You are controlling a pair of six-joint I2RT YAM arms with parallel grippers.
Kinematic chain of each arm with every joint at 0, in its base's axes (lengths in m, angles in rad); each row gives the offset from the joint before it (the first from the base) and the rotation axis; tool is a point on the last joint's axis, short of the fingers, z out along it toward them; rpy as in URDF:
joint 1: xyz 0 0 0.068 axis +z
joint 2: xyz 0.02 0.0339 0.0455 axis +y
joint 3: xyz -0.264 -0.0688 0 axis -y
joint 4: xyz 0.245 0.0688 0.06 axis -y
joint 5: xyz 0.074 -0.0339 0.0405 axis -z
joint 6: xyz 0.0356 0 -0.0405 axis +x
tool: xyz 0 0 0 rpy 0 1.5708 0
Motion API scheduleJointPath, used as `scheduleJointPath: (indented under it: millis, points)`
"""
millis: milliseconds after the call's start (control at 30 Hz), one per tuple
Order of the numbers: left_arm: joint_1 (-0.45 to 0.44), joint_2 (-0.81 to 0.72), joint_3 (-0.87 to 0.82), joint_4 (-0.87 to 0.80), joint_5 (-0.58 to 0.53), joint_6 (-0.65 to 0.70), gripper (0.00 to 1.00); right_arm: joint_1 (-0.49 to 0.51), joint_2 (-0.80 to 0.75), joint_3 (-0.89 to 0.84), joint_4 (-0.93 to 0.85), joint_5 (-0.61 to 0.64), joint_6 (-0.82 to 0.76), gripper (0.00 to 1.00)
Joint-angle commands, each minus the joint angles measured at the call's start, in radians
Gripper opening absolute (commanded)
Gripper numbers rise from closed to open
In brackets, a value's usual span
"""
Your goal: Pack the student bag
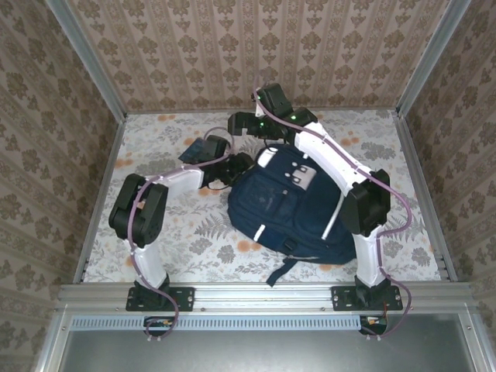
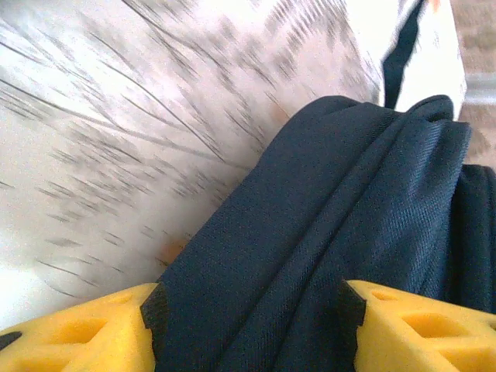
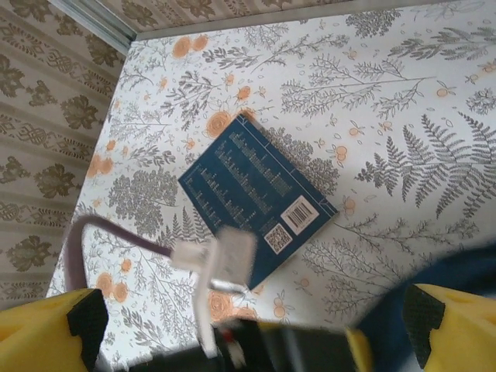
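Two grippers work at the far end of the bag point(image 1: 298, 205). From above, locate the bag flat on the table point(image 1: 178, 232), right of centre, straps trailing toward the near edge. Find the left gripper point(image 1: 229, 165) against the bag's far-left edge. Find the right gripper point(image 1: 242, 124) just beyond the bag's top end, near a book point(image 1: 203, 149) lying beside the bag. No open mouth visible on the bag from here. Judge the step in hand as raising the cloth to open the bag for loading the book.

At the left wrist, read the jaws as part open, with a ridge of navy cloth filling the gap between the fingertips point(image 2: 155, 316). Cannot confirm any pad pressure on the cloth. Close on the whole ridge, not on one loose layer. Check for cloth seated deep between the pads before lifting. Lift slowly and straight up from the table to prevent slip.

At the right wrist, read the jaws as fully apart, with nothing held. Note the book flat on the table below, barcode side up, apart from the fingers. Mind the white cable plug point(image 3: 230, 256) low in the view and steer around it. Approach the book by a free edge, for lack of pinch room on a flat cover. Hold back until after opening the bag's mouth.
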Motion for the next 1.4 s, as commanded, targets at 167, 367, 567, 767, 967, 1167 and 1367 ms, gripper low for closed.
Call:
scheduleJointPath:
  millis: [167,367,567,767,967,1167,1367]
  points:
    - [0.204,-0.269,-0.126,-0.251,-0.094,0.149,0.65,0.021,0.323,0.331,-0.104,-0.071,-0.019,1.00]
    - [0.412,-0.376,-0.181,-0.270,-0.155,0.224,0.66,0.026,0.592,0.593,-0.085,-0.028,-0.027,0.99]
    - [0.465,-0.189,-0.135,-0.218,-0.146,0.151,0.66,0.030,0.686,0.594,-0.005,0.075,-0.016,0.99]
    - [0.488,-0.041,-0.062,-0.141,-0.135,0.119,0.66,0.029,0.762,0.637,0.017,0.052,0.004,0.97]
    - [0.487,0.078,0.035,-0.143,-0.128,0.118,0.66,0.045,0.794,0.644,0.025,-0.068,0.001,0.94]
    - [0.492,0.202,0.106,-0.135,-0.051,0.117,0.66,0.070,0.806,0.639,-0.025,-0.167,-0.022,0.89]
    - [0.491,0.206,0.117,-0.144,-0.030,0.131,0.65,0.118,0.727,0.537,-0.019,-0.262,-0.051,0.87]
